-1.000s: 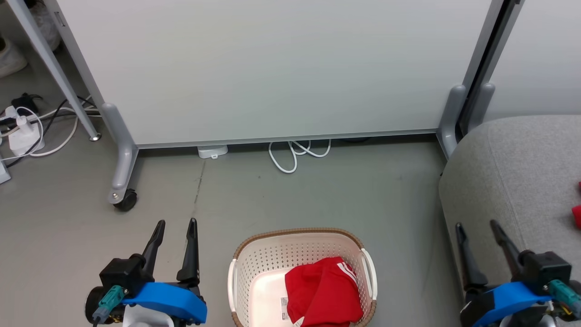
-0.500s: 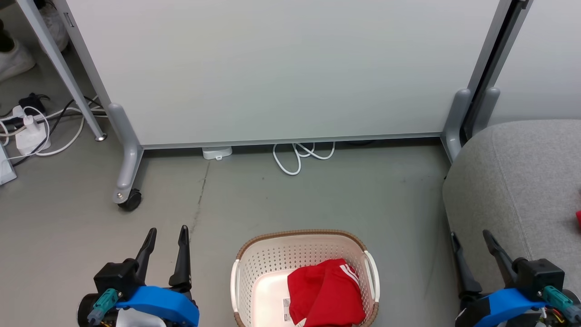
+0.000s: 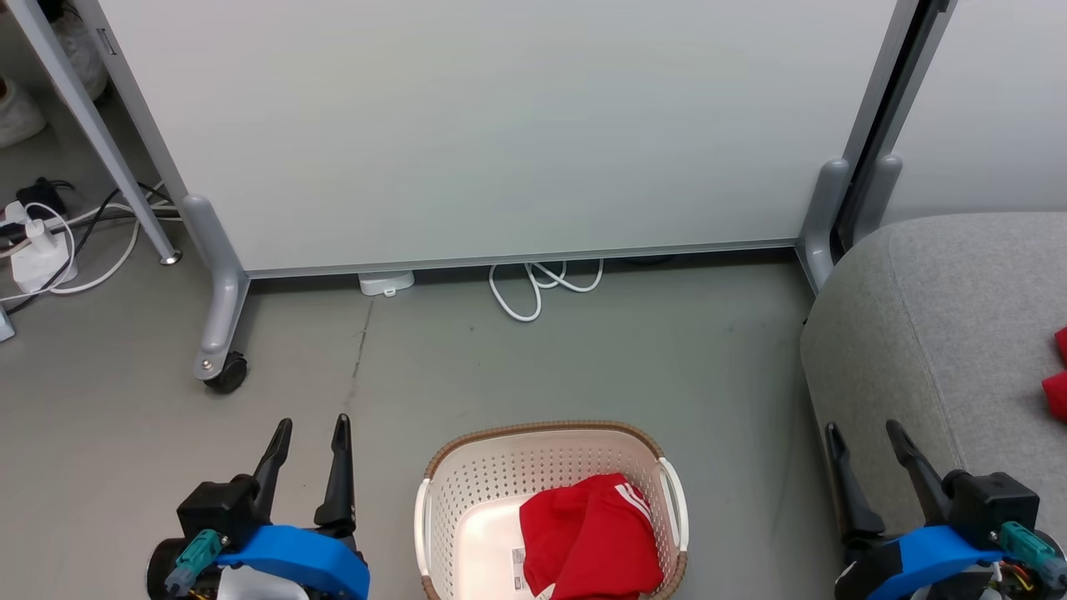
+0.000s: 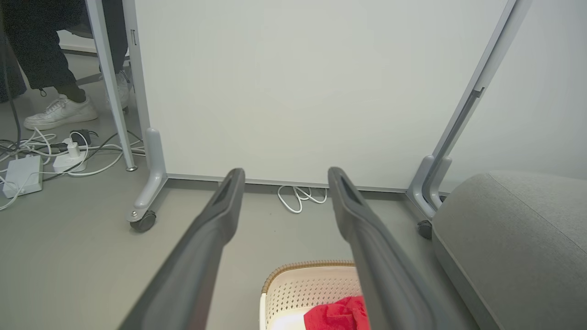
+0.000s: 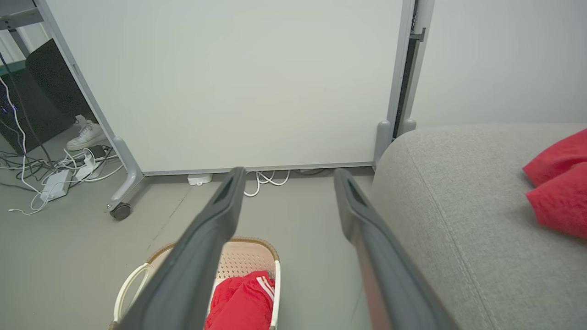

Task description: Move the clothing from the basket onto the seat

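The cream basket (image 3: 467, 479) with a brown rim stands on the floor at the bottom centre. Inside it lies the red garment with white stripes (image 3: 588, 542), also seen as striped red fabric (image 5: 243, 300) in the right wrist view and as a red bunch (image 4: 339, 316) in the left wrist view. The plain red garment (image 3: 1057, 379) rests on the grey seat (image 3: 942, 333) at the right edge, where red cloth (image 5: 557, 188) shows on the cushion (image 5: 449, 201). My left gripper (image 3: 308, 425) is open, left of the basket. My right gripper (image 3: 859, 429) is open in front of the seat's near corner.
A white partition panel on grey wheeled feet (image 3: 218, 333) stands behind the floor area. White cable loops (image 3: 538, 287) lie under it. A power strip and cords (image 3: 37, 246) lie at the far left, near a person's white shoe (image 4: 59, 112).
The head camera has shifted slightly, so the whole picture slid. Both grippers dropped a little lower in view over the last second. The garment in the basket lies as before.
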